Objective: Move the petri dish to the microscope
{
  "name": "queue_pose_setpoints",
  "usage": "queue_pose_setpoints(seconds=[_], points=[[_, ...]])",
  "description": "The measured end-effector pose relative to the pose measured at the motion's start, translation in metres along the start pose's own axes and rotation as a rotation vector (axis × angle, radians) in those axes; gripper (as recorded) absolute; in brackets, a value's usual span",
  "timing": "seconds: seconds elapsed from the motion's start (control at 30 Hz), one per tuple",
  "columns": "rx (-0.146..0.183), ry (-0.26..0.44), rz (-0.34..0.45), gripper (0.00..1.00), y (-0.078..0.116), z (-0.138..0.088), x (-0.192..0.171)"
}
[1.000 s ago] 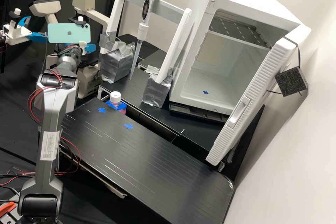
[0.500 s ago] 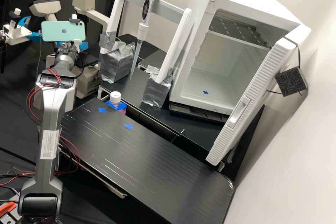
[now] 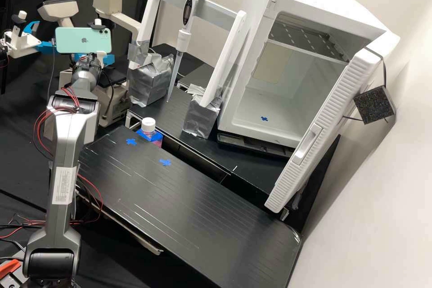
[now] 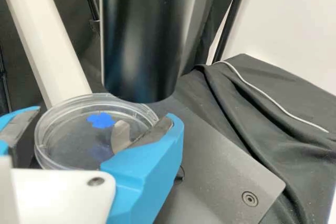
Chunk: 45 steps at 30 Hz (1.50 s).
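At the upper left of the high view, the gripper is by the beige microscope, partly hidden behind the phone on the wrist. In the wrist view, the gripper is shut on the clear round petri dish, whose rim meets the inner faces of both blue fingers. The dish lies level over the microscope's dark flat stage, close under a black cylinder. A blue mark shows on the dish. Whether its underside touches the stage I cannot tell.
A pipette hangs on a white frame with silver-taped feet. Right of it stands the open white incubator. A white-capped bottle is at the black bench's back edge. Another gripper is at far left.
The wrist, with its phone and gripper, moved left between the first two moments, then slightly back to the right. The bench items stayed put.
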Motion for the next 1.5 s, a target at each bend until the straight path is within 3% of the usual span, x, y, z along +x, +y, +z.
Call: queue_pose_setpoints(seconds=[0.4, 0.63, 0.67, 0.77, 0.8, 1.07, 1.23, 1.5], points=[[-0.025, 0.002, -0.001, 1.0, 0.0, 0.0, 0.0], [-0.012, -0.004, -0.014, 1.0, 0.0, -0.001, -0.011], [0.008, -0.005, -0.017, 1.0, 0.0, 0.0, -0.013], [0.023, -0.014, -0.03, 1.0, -0.002, 0.001, -0.022], [0.002, -0.015, -0.033, 1.0, -0.002, 0.001, -0.026], [0.008, 0.033, -0.096, 1.0, -0.003, -0.003, -0.068], [0.015, 0.07, -0.105, 1.0, 0.006, -0.003, -0.106], [0.061, 0.05, -0.089, 1.0, 0.015, 0.024, -0.186]])
